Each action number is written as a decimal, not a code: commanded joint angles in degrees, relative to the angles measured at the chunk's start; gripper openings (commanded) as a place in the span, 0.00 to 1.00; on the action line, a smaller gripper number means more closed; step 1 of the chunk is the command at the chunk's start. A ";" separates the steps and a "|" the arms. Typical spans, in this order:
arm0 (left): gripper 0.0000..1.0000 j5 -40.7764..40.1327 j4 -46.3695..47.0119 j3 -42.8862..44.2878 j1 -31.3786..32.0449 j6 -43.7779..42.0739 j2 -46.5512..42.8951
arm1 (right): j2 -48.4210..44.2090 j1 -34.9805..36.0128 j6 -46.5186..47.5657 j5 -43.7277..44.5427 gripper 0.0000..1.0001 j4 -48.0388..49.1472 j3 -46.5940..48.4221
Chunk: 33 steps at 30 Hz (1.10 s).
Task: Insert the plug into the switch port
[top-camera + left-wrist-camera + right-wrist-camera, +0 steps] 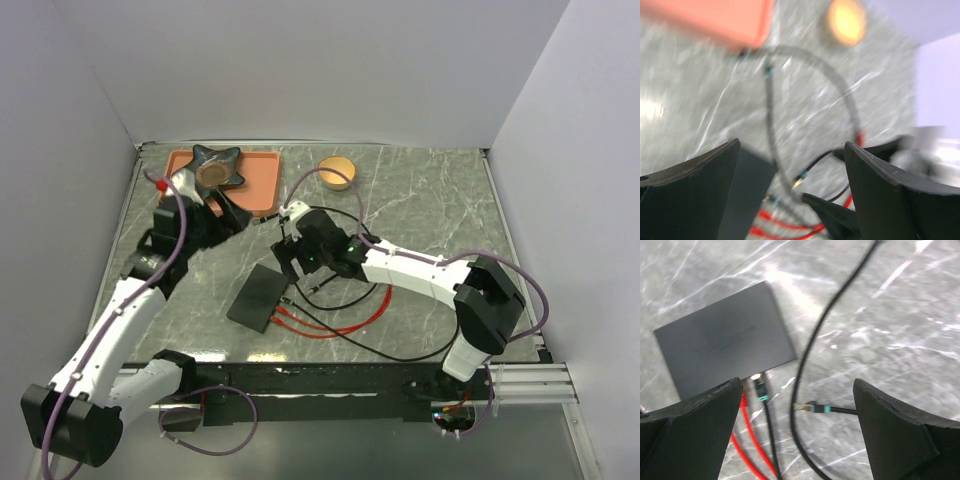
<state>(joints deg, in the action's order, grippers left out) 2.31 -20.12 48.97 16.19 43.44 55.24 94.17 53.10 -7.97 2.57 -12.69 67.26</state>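
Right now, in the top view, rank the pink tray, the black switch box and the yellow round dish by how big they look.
Largest: pink tray, though partly covered.
Then black switch box.
Smallest: yellow round dish.

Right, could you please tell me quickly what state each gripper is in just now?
Left gripper: open, holding nothing.
Right gripper: open, holding nothing.
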 commanded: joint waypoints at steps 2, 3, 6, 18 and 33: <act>0.91 -0.99 -2.12 12.72 -0.28 0.50 1.70 | -1.63 -1.95 -2.40 2.52 0.99 -0.76 3.84; 0.91 0.75 -1.16 13.60 -0.28 1.98 2.41 | -1.01 -2.04 -2.84 3.05 0.99 -1.11 4.45; 0.90 5.32 1.03 13.35 -0.19 4.62 3.47 | 1.97 -2.12 -3.72 4.63 0.99 -3.39 7.35; 0.91 3.06 3.33 -1.87 0.07 3.32 -0.49 | 19.63 -2.47 -7.33 10.09 0.93 -7.26 22.54; 0.92 1.21 2.63 -1.42 0.07 3.05 -7.96 | 42.13 -8.72 -11.46 5.17 0.55 -21.49 54.95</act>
<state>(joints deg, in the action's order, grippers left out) 4.54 -17.47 45.25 16.21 47.46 48.18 131.46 45.71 -17.80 8.67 -27.99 111.26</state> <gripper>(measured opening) 0.915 0.577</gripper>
